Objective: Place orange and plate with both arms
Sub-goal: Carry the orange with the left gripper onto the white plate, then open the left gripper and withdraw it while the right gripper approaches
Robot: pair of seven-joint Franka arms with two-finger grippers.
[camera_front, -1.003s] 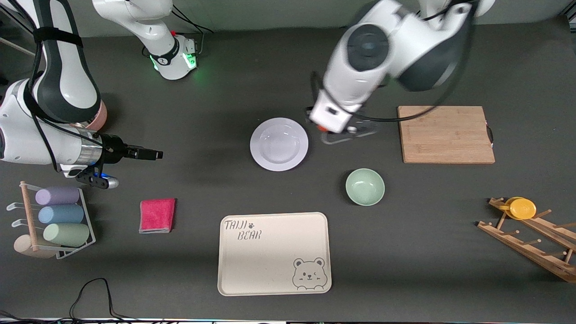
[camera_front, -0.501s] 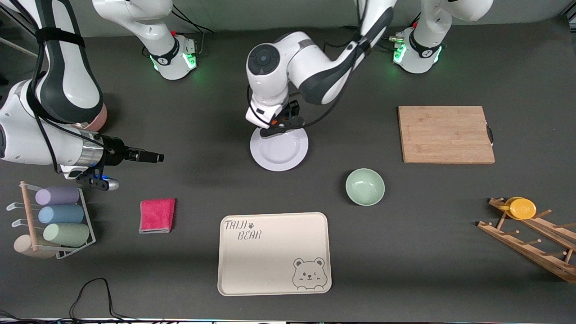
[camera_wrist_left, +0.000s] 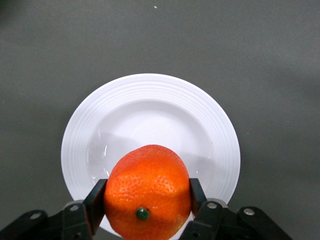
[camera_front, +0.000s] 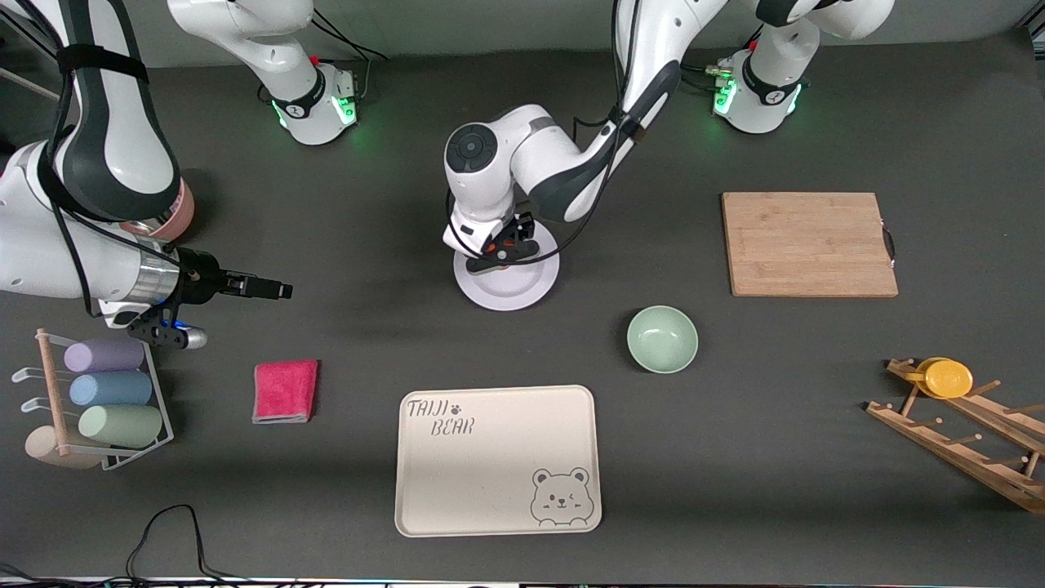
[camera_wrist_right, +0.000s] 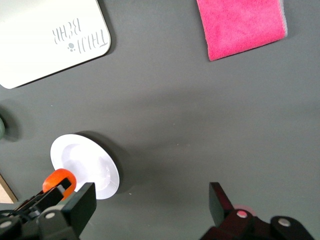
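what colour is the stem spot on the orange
Green, a small dot on the orange held in the left gripper; clearest in the left wrist view.

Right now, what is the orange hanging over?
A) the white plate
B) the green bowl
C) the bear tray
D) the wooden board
A: the left gripper is shut on the orange, and the left wrist view shows the white plate right underneath it.
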